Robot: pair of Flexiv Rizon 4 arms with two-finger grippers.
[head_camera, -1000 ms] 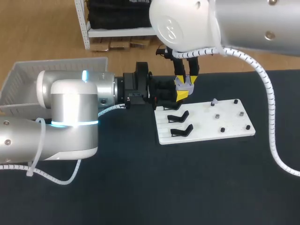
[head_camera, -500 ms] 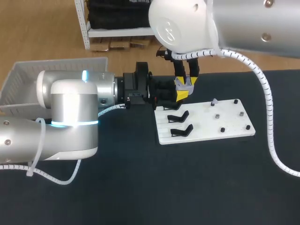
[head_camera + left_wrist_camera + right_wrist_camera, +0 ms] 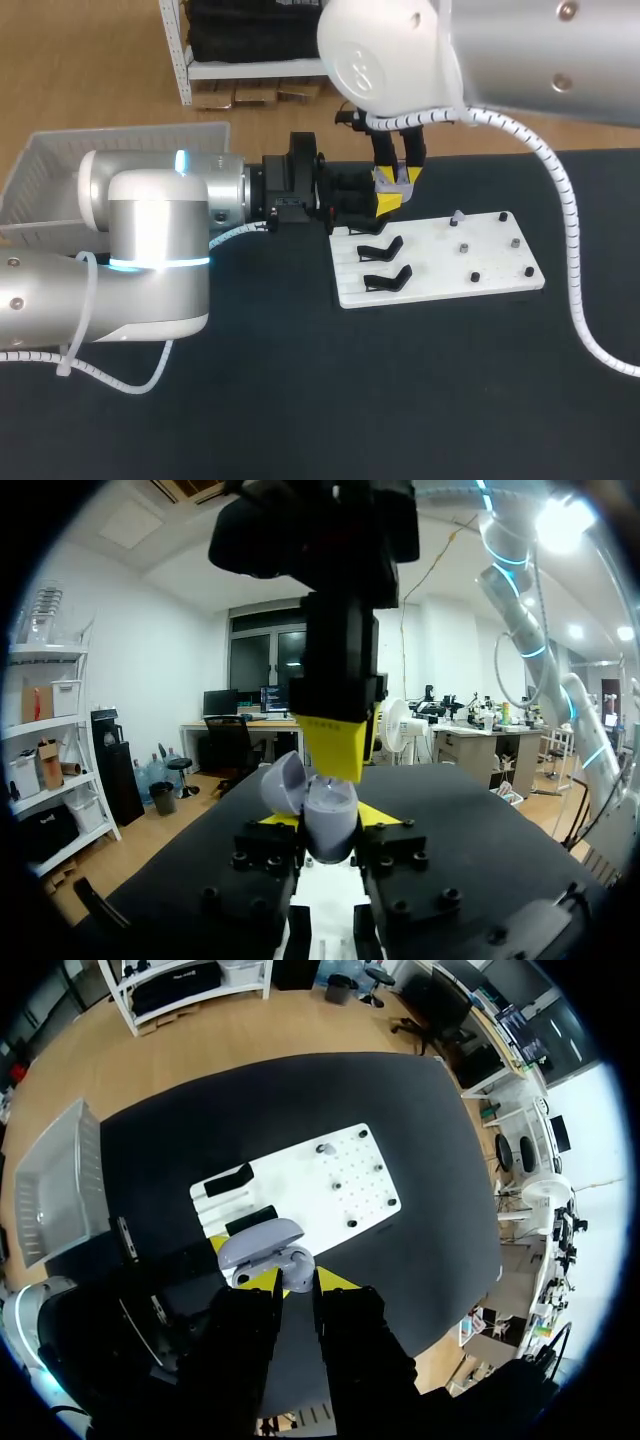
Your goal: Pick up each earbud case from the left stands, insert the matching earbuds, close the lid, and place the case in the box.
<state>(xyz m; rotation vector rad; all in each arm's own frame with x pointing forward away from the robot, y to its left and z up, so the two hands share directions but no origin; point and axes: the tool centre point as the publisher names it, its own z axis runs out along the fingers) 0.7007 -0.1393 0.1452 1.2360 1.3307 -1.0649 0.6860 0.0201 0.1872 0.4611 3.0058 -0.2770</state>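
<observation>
My left gripper [image 3: 385, 203] reaches in from the left and is shut on a lavender earbud case [image 3: 330, 820], held just above the far left corner of the white board [image 3: 440, 265]. The case's lid [image 3: 283, 785] stands open. My right gripper [image 3: 398, 180] comes straight down onto the open case [image 3: 265, 1250], its yellow tips [image 3: 332, 750] close together in the case's mouth, apparently pinching a small pale earbud. Another pale earbud [image 3: 456, 215] sits on a peg at the board's far edge.
Three empty black stands [image 3: 380, 248] sit on the board's left part, and several dark pegs dot its right part. A white basket [image 3: 60, 160] stands at the table's far left. Bare black table lies in front of the board.
</observation>
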